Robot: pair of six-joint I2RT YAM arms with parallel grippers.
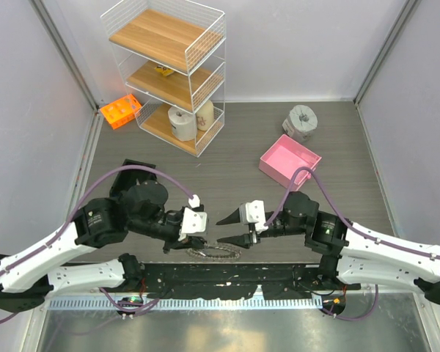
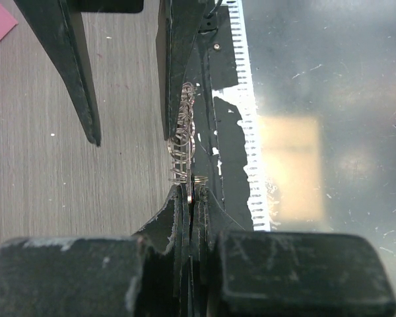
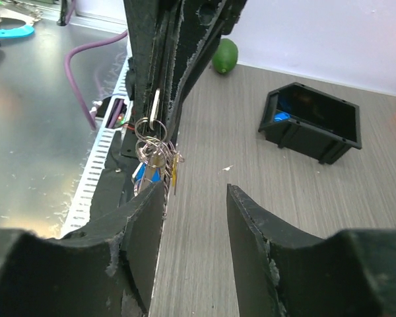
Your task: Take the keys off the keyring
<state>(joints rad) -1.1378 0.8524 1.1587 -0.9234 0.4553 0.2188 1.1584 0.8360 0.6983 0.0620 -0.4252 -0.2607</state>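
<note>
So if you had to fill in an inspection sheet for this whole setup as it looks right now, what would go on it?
Surface: grey wood-grain table, with a black strip along its near edge.
Job's things: keyring pinched at one end, the rest trailing toward the other arm; keys hang on it in a cluster, not yet off.
Clutter: pink box, toilet paper roll, orange holder, wire shelf, black bin, green fruit.
Grippers: left gripper shut on the keyring; right gripper open, right beside the keys.
Cables: a purple cable loops over each arm, away from the keyring.
Surroundings: plain white walls; a metal surface with a blue-handled tool on it.
</note>
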